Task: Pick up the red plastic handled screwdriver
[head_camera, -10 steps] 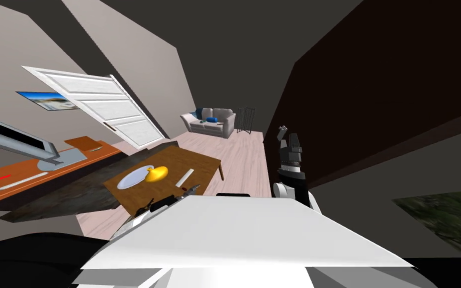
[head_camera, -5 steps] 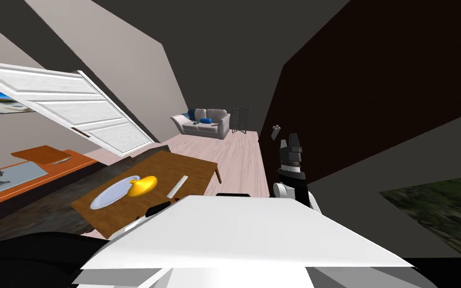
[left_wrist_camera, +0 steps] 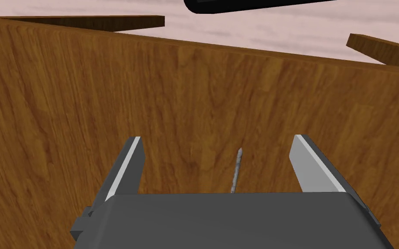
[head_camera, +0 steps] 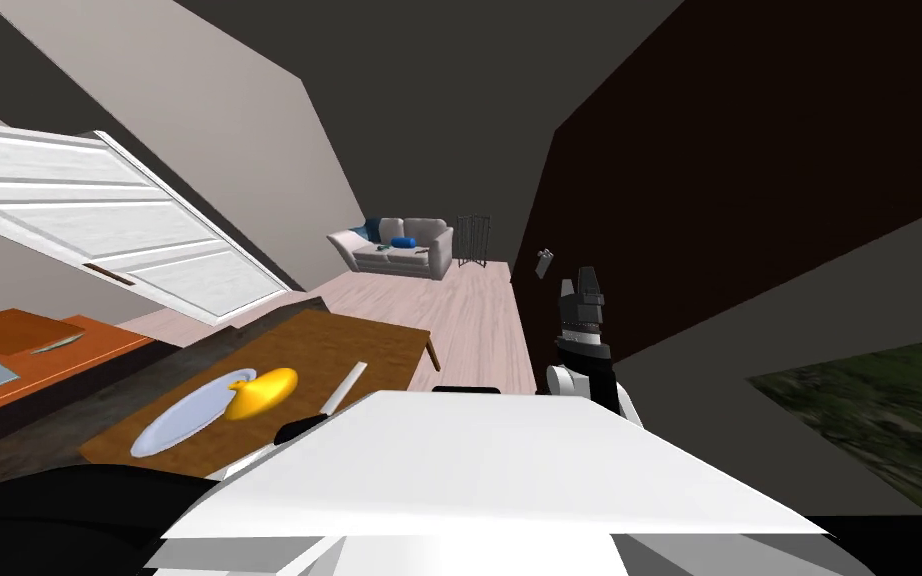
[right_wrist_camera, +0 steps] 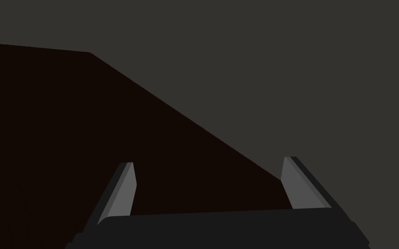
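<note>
The left hand (left_wrist_camera: 218, 137) hovers low over the brown wooden surface (left_wrist_camera: 64, 108), its two fingers standing well apart and gripping nothing; between them a thin grey metal shaft (left_wrist_camera: 236, 170) lies on the wood, off-centre, and runs back under the hand's dark body; I judge it to be the screwdriver's blade, with the handle hidden beneath the hand, so no red shows. In the head view this hand sits at the near edge of the surface, close to a white strip (head_camera: 344, 388), a yellow object (head_camera: 261, 390) and a pale plate (head_camera: 174, 425); the right hand (right_wrist_camera: 208, 162) is raised at the robot's side, fingers apart and empty.

The step in hand looks like lining up the grasp; to do it well, draw the hand back along the shaft until the thicker handle lies between the fingers; centre it sideways; keep the fingers square across it; lower until the tips nearly touch the wood; then close; a grip on the thin shaft alone risks it slipping or rolling away.
</note>
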